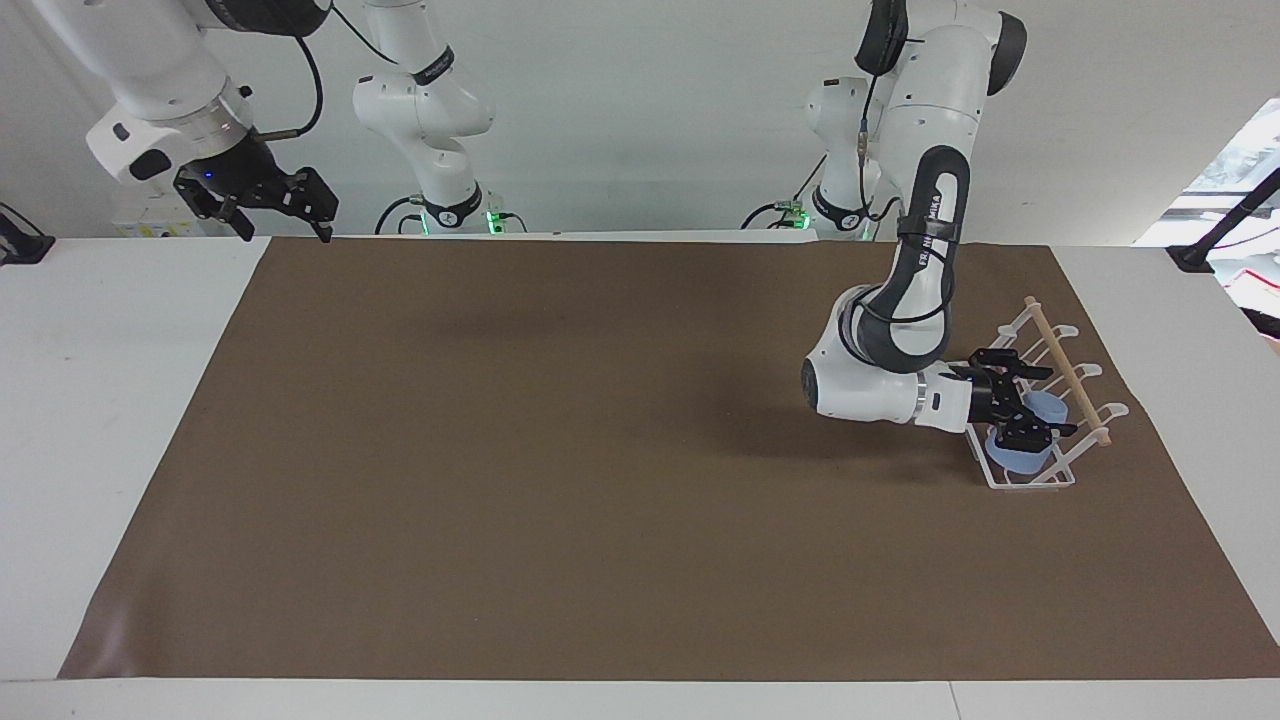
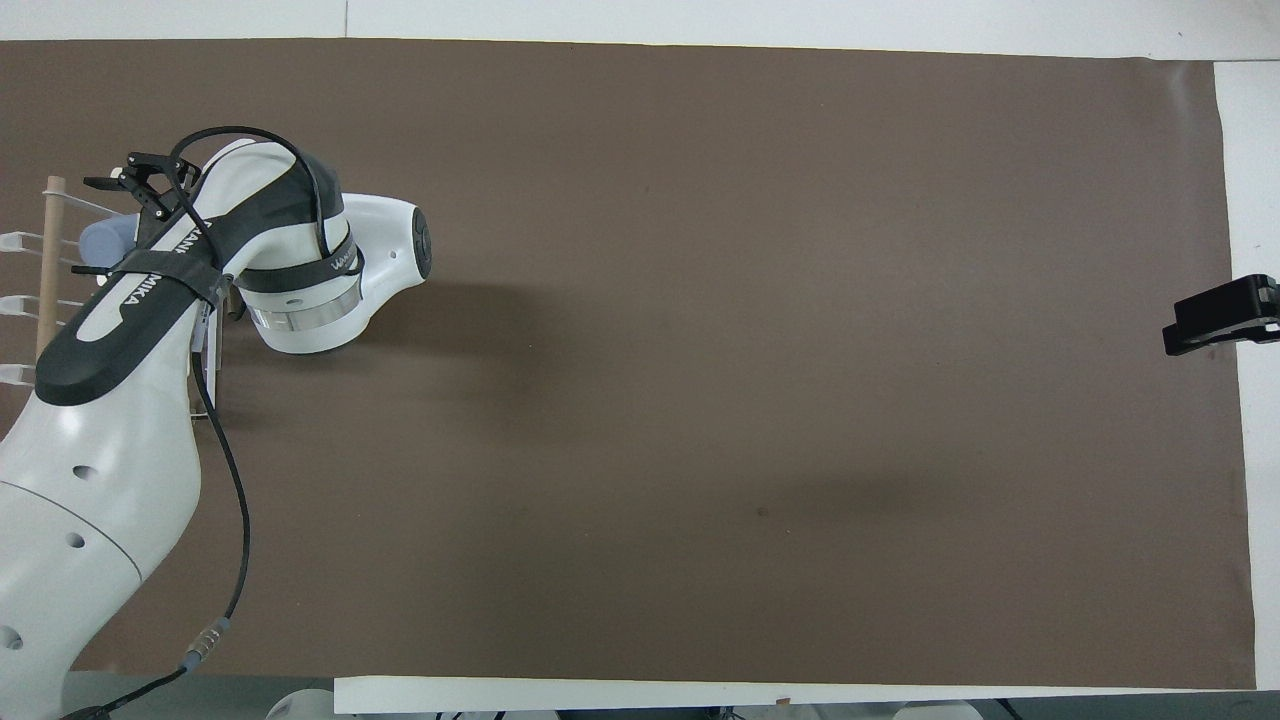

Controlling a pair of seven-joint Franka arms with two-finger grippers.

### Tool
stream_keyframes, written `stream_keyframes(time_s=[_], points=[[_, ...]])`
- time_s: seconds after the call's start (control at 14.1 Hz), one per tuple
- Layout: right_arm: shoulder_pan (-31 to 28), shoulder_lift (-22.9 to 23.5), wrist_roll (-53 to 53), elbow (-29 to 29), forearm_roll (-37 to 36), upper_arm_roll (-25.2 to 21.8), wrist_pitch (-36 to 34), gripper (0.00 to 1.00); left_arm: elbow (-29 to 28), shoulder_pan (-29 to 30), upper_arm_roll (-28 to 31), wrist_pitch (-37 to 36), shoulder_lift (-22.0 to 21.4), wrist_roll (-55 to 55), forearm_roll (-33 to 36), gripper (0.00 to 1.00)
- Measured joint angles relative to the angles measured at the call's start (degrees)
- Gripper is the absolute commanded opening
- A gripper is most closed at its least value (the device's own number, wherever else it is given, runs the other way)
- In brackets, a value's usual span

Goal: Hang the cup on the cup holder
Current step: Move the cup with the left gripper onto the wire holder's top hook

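The white wire cup holder (image 1: 1063, 478) with its wooden rod (image 1: 1070, 376) stands at the left arm's end of the brown mat. The light-blue cup (image 1: 1022, 450) rests tilted inside the holder's prongs, below the rod; it also shows as a blue patch (image 2: 104, 238). My left gripper (image 1: 1028, 402) hovers low over the holder, open, its fingers spread either side of the cup without gripping it. The left forearm hides much of the holder (image 2: 46, 262) from above. My right gripper (image 1: 283, 235) waits open, raised over the mat's edge at the right arm's end.
A brown mat (image 1: 560, 450) covers most of the white table. Only a black tip of the right gripper (image 2: 1215, 320) shows from above. A black clamp (image 1: 1195, 258) sits on the table edge by the left arm's end.
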Motion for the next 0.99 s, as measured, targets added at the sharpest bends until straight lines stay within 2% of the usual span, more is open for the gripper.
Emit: stream_keyframes(time_s=[0.21,0.43,0.71,0.99], points=[[0.01,0.00,0.00,0.00,0.01,0.02,0.00,1.00,3.17,-0.74,-0.28,0.64,-2.72,0.41,-9.48,1.00],[0.01,0.00,0.00,0.00,0.02,0.02,0.00,1.00,3.83,0.51,-0.17,7.54,-8.00,8.76,-19.24,1.00],[0.01,0.00,0.00,0.00,0.02,0.03,0.00,1.00,3.68,6.58,0.07,15.24,-13.06,33.03,-33.87,1.00],[0.01,0.00,0.00,0.00,0.02,0.03,0.00,1.00,3.68,11.48,0.15,17.50,-15.03,55.82,-45.01,1.00]])
